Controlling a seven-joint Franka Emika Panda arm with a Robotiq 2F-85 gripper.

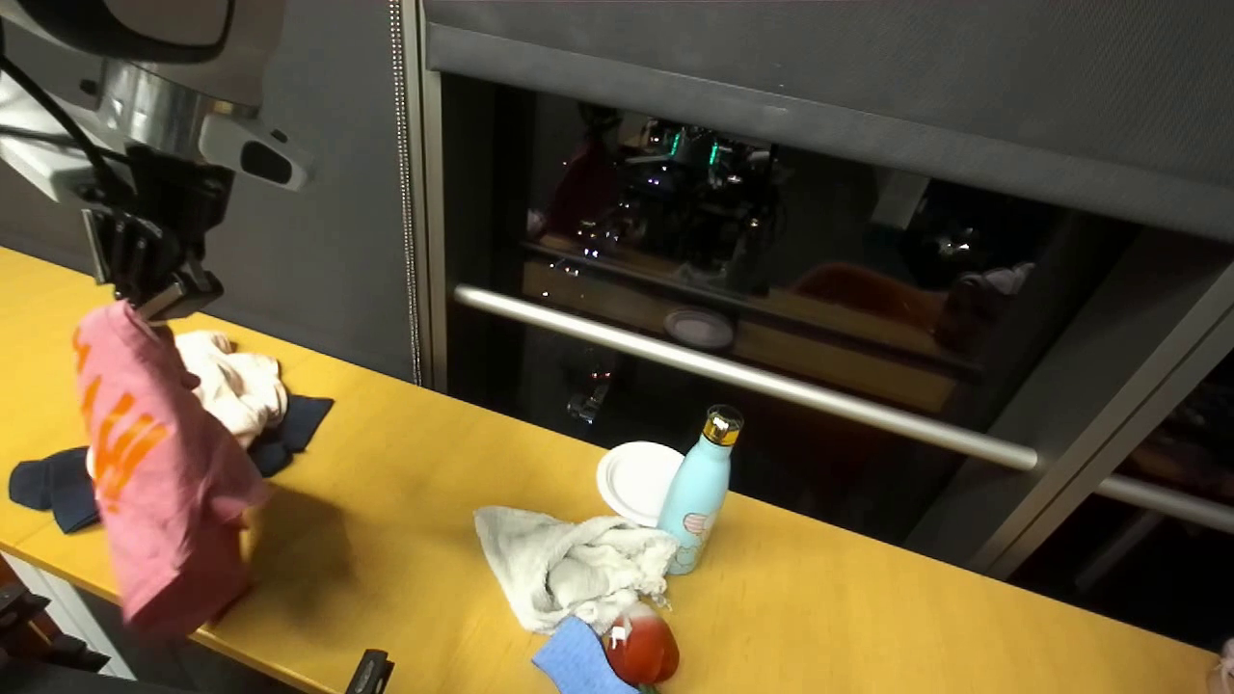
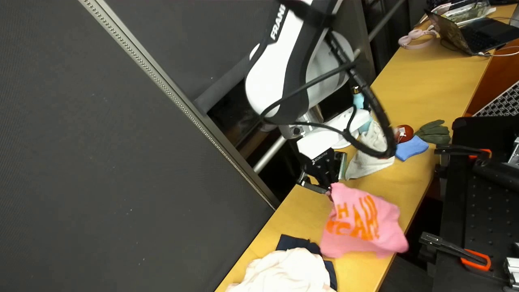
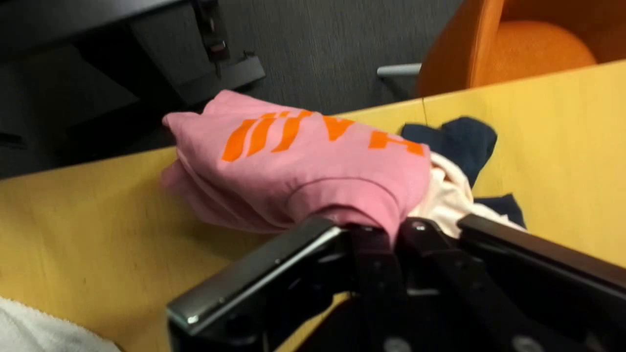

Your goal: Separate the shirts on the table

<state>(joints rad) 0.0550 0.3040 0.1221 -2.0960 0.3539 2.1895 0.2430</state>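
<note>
Fabric at the neckband of the pink shirt (image 3: 274, 183) is pinched tight in the gripper (image 3: 393, 234), sensibly I think: a collar is a firm edge, and the whole garment can hang from it and come away from its neighbours. The shirt hangs over the table (image 1: 415, 482), its lower part reaching past a long edge in an exterior view (whether any of it touches down, I cannot tell). It looks soft and creased, folded on itself, with blocky orange lettering across the front; an H and an A read clearly, while the rest bends out of shape.

Beyond it, a cream garment (image 2: 292, 271) lies crumpled on top of a navy garment (image 2: 290, 241), whose ends show on either side. These are probably the other shirts, and the way they are stacked suggests taking the cream one next.

Farther along the table, a whitish cloth (image 1: 598, 569) lies beside a light blue bottle (image 1: 696, 496), with a blue cloth (image 1: 578, 665) and a round red object (image 1: 643, 653) near. They seem to be bystanders, so the stretch between heap and whitish cloth looks a natural spot for the pink shirt.
</note>
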